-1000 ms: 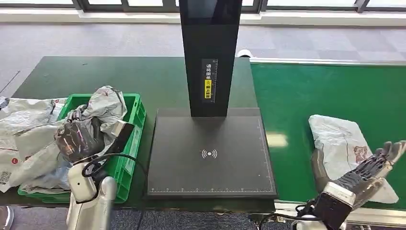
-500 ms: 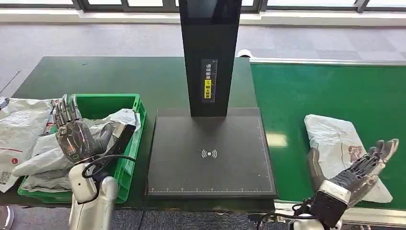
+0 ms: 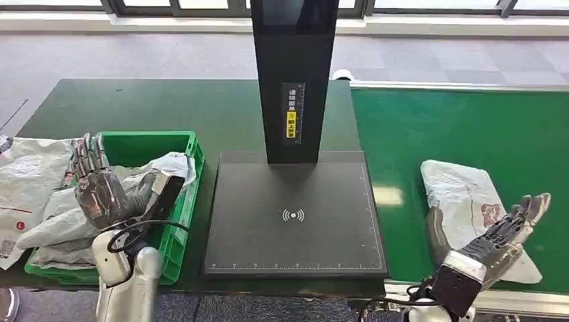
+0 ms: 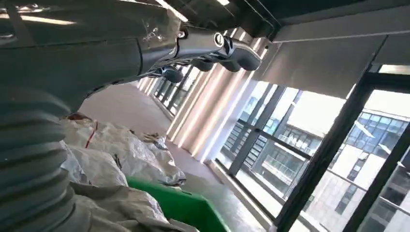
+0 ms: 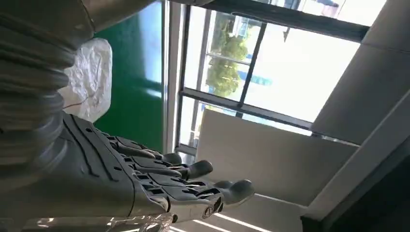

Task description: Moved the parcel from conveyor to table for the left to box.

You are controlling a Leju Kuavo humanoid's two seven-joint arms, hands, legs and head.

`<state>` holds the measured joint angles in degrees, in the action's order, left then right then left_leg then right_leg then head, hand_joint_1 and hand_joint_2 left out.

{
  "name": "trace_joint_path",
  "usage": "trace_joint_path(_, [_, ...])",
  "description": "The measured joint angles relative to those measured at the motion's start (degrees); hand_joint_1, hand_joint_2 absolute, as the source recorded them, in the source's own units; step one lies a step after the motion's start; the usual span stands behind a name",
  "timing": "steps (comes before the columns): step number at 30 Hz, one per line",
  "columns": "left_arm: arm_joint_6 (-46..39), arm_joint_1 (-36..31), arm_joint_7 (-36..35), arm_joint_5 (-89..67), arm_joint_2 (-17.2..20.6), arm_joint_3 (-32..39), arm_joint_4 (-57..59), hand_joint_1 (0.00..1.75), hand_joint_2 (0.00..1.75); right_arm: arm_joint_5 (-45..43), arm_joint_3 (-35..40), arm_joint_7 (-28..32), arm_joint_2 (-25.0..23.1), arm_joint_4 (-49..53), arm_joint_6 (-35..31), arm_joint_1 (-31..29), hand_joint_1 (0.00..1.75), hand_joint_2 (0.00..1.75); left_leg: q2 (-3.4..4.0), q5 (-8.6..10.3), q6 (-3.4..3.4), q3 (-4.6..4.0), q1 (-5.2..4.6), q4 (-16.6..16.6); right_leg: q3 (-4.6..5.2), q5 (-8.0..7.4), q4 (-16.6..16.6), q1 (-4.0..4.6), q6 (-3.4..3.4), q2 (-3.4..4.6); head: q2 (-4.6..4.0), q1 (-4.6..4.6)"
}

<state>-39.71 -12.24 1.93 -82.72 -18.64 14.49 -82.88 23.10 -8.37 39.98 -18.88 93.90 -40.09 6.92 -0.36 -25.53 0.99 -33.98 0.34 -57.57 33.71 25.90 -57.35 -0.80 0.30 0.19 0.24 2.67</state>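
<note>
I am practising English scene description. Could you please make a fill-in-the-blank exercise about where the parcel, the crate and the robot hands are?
1. The grey parcel on the right lies on the green ______.
2. The crate holding grey bags is coloured ______.
3. The right robot hand is open and holds ______.
4. The left robot hand is raised above the ______.

Missing words: conveyor; green; nothing; crate

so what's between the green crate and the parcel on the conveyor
In the head view, the black scanner platform with its upright column lies between the green crate and the parcel.
</note>
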Motion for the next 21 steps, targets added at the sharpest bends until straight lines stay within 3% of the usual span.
trace_joint_path(3, [0.0, 0.0, 5.2, 7.2, 0.0, 0.9, -1.4, 0.00, 1.75, -0.2, 0.0, 0.0, 0.0, -0.3, 0.0, 0.0, 0.00, 1.75, 0.01, 0.00, 0.00, 0.01, 0.00, 0.0, 0.01, 0.00, 0.0, -0.01, 0.00, 0.00, 0.00, 0.00])
trace_joint_path(13, [0.0, 0.0, 4.0, 5.8, -0.1, 1.0, -2.7, 0.00, 1.75, -0.4, -0.1, 0.0, 0.0, -0.7, 0.0, -0.1, 0.00, 1.75, 0.01, 0.00, 0.00, 0.01, 0.00, 0.0, 0.00, 0.00, 0.0, -0.02, 0.00, 0.00, 0.00, 0.00])
trace_joint_path(14, [0.0, 0.0, 3.6, 5.4, -0.1, 1.0, -2.7, 0.00, 0.00, -0.5, -0.1, 0.0, 0.0, -0.7, 0.0, -0.1, 0.00, 1.75, 0.01, 0.00, 0.00, 0.01, 0.00, 0.0, 0.00, 0.00, 0.0, -0.02, 0.00, 0.00, 0.00, 0.00])
trace_joint_path(21, [0.0, 0.0, 3.2, 5.3, -0.1, 1.0, -2.7, 0.00, 0.00, -0.5, -0.1, 0.0, 0.0, -0.7, 0.0, -0.1, 0.00, 1.75, 0.01, 0.00, 0.00, 0.02, 0.00, 0.0, 0.01, 0.00, 0.0, -0.01, 0.00, 0.00, 0.00, -0.02])
